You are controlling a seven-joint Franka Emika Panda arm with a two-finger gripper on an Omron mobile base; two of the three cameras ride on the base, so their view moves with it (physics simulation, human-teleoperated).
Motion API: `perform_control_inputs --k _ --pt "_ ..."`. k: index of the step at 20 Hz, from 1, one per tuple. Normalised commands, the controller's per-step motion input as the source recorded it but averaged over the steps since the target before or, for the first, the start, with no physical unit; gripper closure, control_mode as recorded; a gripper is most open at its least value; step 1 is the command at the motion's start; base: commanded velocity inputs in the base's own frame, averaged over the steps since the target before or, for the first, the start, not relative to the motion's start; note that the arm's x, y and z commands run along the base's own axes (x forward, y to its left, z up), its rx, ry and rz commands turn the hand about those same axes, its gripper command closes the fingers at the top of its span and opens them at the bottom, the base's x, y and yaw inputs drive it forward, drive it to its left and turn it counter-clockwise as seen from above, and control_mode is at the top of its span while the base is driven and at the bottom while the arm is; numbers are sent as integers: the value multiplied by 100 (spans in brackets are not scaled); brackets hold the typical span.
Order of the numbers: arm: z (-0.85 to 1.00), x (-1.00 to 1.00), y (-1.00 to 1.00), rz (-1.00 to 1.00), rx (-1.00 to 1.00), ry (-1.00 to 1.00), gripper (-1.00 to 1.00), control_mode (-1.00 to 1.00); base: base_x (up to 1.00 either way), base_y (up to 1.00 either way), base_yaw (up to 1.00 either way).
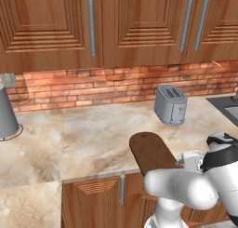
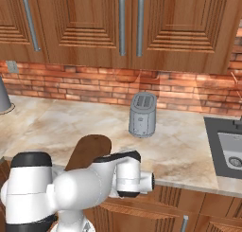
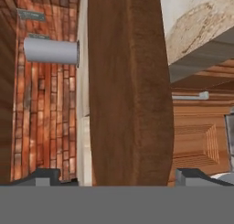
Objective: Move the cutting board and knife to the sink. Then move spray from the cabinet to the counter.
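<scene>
- Dark brown wood: the cutting board (image 3: 130, 86) runs straight away from the jaws (image 3: 116, 176), its near end lying in the gap between the two finger tips.
- The jaws stand wide apart, one tip on each side of the board; whether either tip touches the wood cannot be told.
- From the left base view, the cutting board (image 1: 149, 151) is seen against the table (image 1: 88, 138), its near end reaching the front edge just ahead of the hand.
- From the right base view, the cutting board (image 2: 90, 150) is seen against the table (image 2: 184, 146) directly beyond the hand, partly hidden by the white arm.
- Grey toaster (image 1: 170, 105) stands upright on the table, beyond the far end of the board and apart from it; it is also seen in the right base view (image 2: 142, 114).
- The sink (image 2: 231, 153) lies well off to the right of the jaws, set in a dark surround.
- Brown wooden cabinet (image 1: 135, 24) doors hang shut above the brick wall, beyond and above the jaws.
- A grey cylindrical vessel (image 1: 7, 114) stands on the table far to the left of the jaws.
</scene>
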Motion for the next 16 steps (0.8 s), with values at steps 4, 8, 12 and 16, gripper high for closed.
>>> perform_control_inputs --k 4,8,12,16 --pt "0 0 6 0 3 0 -100 -100 0 0 0" --pt "0 0 11 0 2 0 -100 -100 0 0 0" --pt "0 0 15 -1 1 0 -100 -100 0 0 0" --pt "0 0 24 -3 0 0 -100 -100 0 0 0"
